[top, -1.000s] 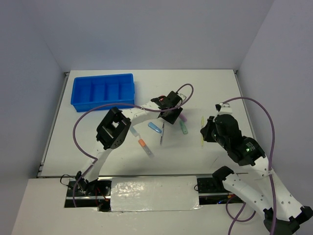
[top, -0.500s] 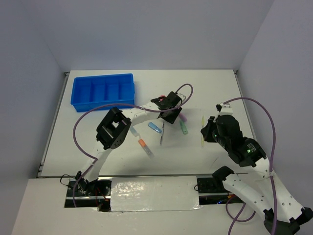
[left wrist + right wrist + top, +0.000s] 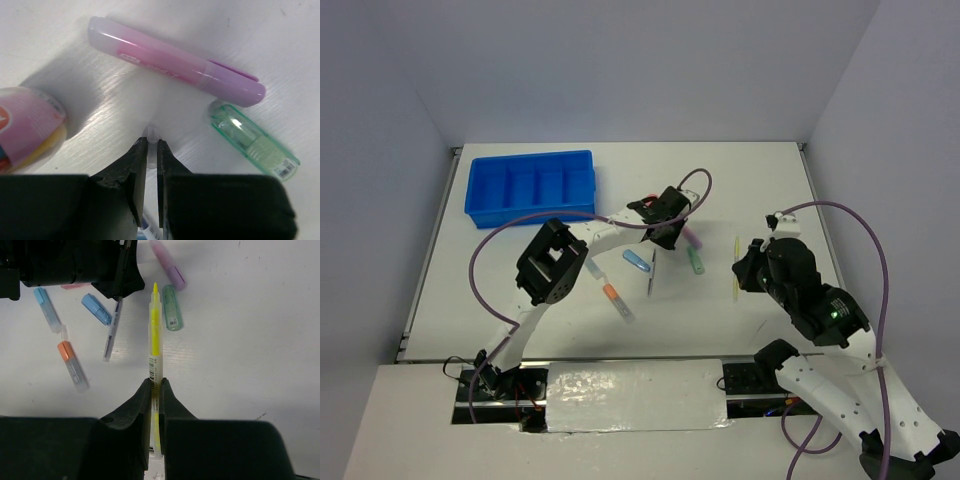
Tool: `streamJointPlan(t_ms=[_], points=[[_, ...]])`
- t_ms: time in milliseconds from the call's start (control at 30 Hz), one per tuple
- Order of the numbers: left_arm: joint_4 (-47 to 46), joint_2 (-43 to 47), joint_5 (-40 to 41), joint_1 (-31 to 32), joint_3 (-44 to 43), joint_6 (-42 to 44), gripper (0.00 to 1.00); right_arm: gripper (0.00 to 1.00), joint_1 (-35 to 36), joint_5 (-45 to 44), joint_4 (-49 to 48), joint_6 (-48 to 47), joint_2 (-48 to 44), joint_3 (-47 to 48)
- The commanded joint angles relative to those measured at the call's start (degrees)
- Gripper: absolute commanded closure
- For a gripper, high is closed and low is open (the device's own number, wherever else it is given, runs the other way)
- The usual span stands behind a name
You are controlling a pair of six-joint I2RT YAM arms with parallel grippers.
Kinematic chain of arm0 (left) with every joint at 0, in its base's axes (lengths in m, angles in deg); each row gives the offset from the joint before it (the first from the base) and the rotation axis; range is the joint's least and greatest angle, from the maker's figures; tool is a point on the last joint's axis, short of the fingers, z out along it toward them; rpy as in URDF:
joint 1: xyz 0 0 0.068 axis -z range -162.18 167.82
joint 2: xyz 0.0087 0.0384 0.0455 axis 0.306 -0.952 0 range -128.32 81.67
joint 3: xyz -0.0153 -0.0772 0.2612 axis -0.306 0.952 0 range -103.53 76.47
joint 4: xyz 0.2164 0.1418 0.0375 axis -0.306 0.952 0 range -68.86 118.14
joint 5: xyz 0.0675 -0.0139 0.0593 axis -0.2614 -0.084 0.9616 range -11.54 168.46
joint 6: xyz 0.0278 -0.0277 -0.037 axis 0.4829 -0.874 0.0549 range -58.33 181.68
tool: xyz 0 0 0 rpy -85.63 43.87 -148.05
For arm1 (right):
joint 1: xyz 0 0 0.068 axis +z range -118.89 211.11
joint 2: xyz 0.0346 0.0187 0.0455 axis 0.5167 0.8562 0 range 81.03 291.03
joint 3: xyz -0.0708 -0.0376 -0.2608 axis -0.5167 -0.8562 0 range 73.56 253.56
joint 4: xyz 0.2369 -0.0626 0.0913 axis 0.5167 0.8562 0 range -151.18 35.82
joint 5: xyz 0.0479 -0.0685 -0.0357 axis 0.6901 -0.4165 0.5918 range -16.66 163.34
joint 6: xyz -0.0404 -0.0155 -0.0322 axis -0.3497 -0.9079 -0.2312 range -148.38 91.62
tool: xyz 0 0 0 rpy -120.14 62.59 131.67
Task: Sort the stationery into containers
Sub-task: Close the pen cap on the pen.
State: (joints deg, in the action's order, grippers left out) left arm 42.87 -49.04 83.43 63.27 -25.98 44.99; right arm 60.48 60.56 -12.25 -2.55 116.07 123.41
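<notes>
Sorting barely begun: the blue tray [image 3: 530, 187] sits at the far-left corner of the table [image 3: 770, 190], and from above none of its compartments shows a piece inside. The stationery lies scattered mid-table, well apart from it. The left gripper [image 3: 151, 144], low over the cluster, has its jaws pinched nearly together on the end of a thin dark pen [image 3: 112, 330]. A pink marker [image 3: 175, 67] and a green marker [image 3: 252, 142] lie just beyond its tips. The right gripper [image 3: 155, 385] is clamped on a yellow pen [image 3: 155, 335] (lifted clear of the surface or not, I cannot tell), near the table's right edge. An orange marker [image 3: 72, 365] and a blue marker [image 3: 96, 309] lie untouched. By my reading, nearly everything is left to carry. Bare table runs between cluster and tray, though the left arm [image 3: 552, 262] folds its own elbow across that route. Walls close in on three sides.
</notes>
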Motion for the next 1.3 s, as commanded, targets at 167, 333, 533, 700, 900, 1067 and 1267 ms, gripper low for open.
streamJointPlan(t_ms=[167,333,533,700,900,1067,1267], points=[[2.8,4.3,-7.7,0.7,-0.2,-4.0,0.93,1.0,-0.2,1.8,-3.2,-0.9,-0.1,0.3],[2.2,10.8,-8.1,0.8,-3.7,-5.8,0.95,1.0,-0.1,2.9,-4.7,-0.6,-0.2,-0.8],[-3.4,23.5,-6.7,0.8,1.5,-9.8,1.0,1.0,-0.1,14.4,-12.0,-2.7,-0.2,-2.8],[-17.2,39.0,-2.0,0.5,19.4,-15.0,1.0,1.0,1.9,28.3,-27.8,2.1,1.2,-9.8],[-39.0,57.0,-1.5,-0.7,40.4,-24.9,1.0,1.0,16.1,18.6,-45.4,6.4,4.0,-12.9],[-53.3,66.1,-6.3,-1.4,52.2,-29.3,1.0,1.0,19.3,19.4,-54.5,6.3,6.0,-13.5],[-55.1,72.9,-5.8,-1.5,57.4,-29.5,1.0,1.0,20.9,18.1,-55.0,4.9,5.6,-13.8]])
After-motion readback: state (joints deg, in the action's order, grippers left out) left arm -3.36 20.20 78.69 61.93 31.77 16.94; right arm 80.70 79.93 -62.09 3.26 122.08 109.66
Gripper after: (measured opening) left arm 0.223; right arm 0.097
